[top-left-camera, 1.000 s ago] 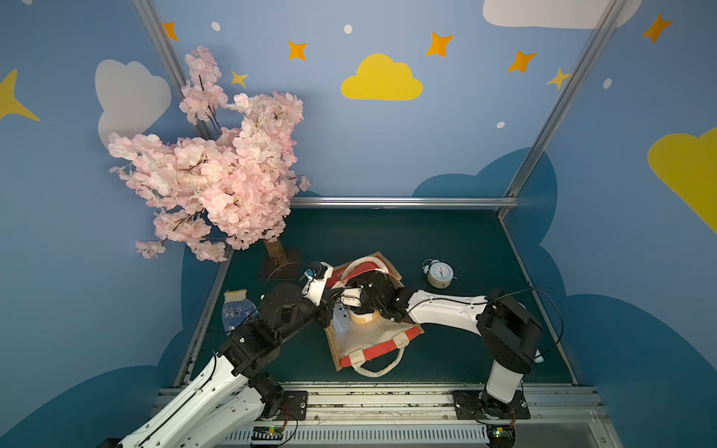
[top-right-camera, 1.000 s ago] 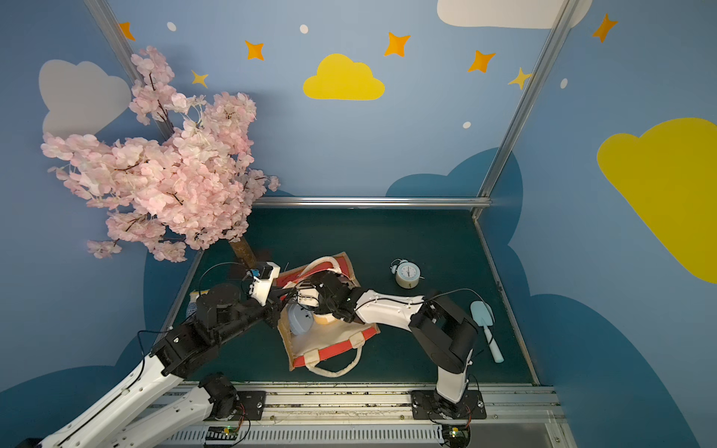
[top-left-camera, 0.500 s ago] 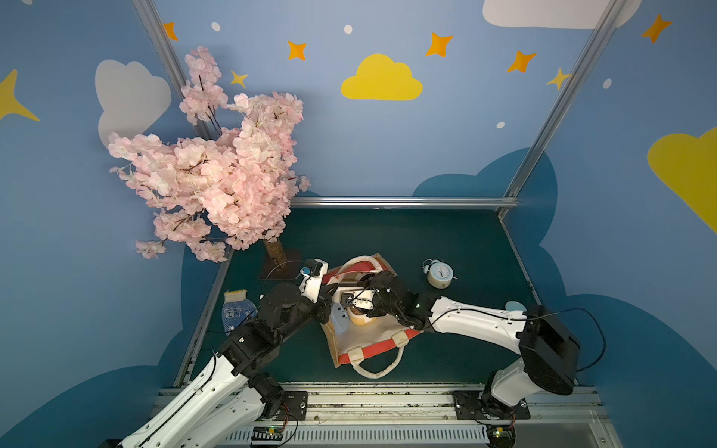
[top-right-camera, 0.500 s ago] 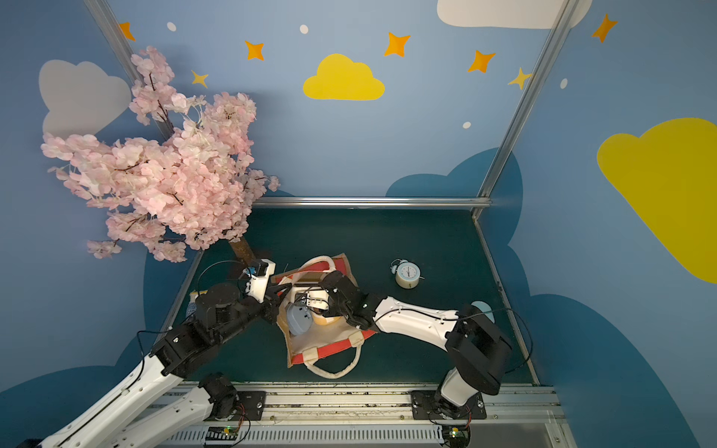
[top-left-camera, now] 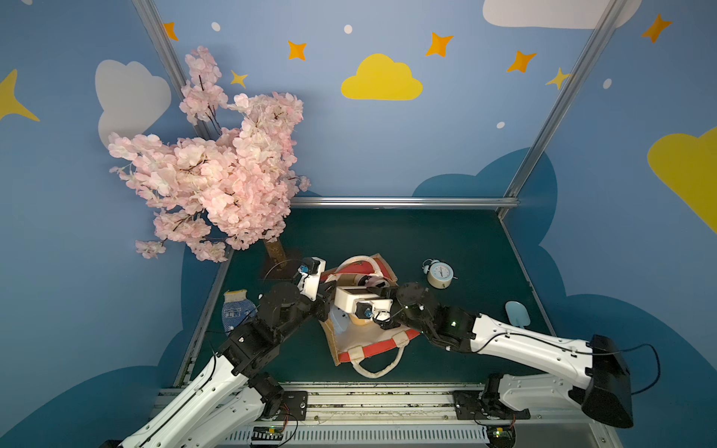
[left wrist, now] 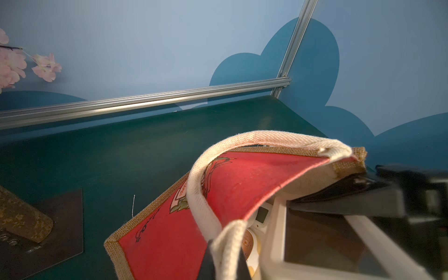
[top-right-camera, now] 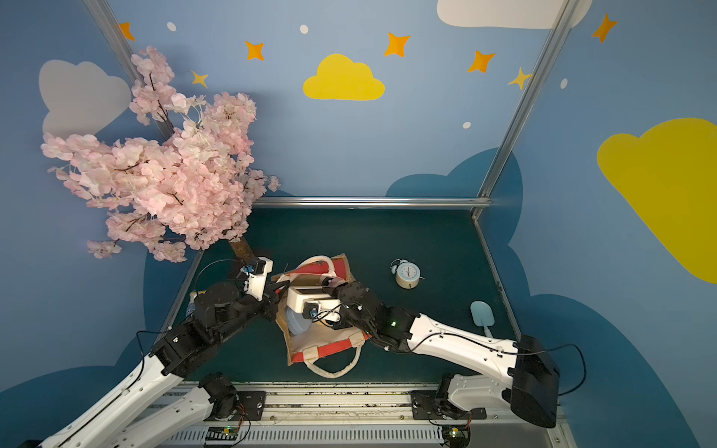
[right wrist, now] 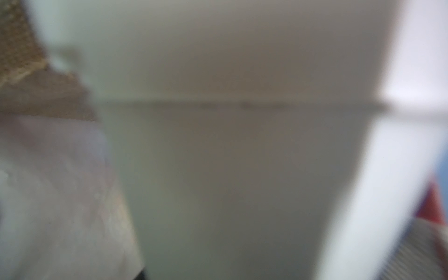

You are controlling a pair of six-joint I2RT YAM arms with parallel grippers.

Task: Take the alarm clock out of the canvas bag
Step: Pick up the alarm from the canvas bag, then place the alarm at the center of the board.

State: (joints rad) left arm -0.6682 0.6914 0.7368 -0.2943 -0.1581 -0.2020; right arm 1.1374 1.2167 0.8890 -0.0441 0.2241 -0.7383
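- One canvas bag [top-left-camera: 382,344], with two cream handles [top-left-camera: 374,372].
- One alarm clock [top-left-camera: 439,273], at two o'clock from the bag.
- One blue scoop [top-left-camera: 517,313], three o'clock.
- One knitted mitten [top-left-camera: 235,312], nine o'clock.
- One blossom tree [top-left-camera: 217,186], ten o'clock.
- Two robot arms [top-left-camera: 523,345].

A pink blossom tree [top-left-camera: 217,186] stands on a dark base plate [top-left-camera: 277,271] at the far left corner of the green surface [top-left-camera: 388,240]. 1 blue-white knit mitten [top-left-camera: 236,312] lies by the left edge, 1 pale blue scoop [top-left-camera: 518,313] by the right edge.
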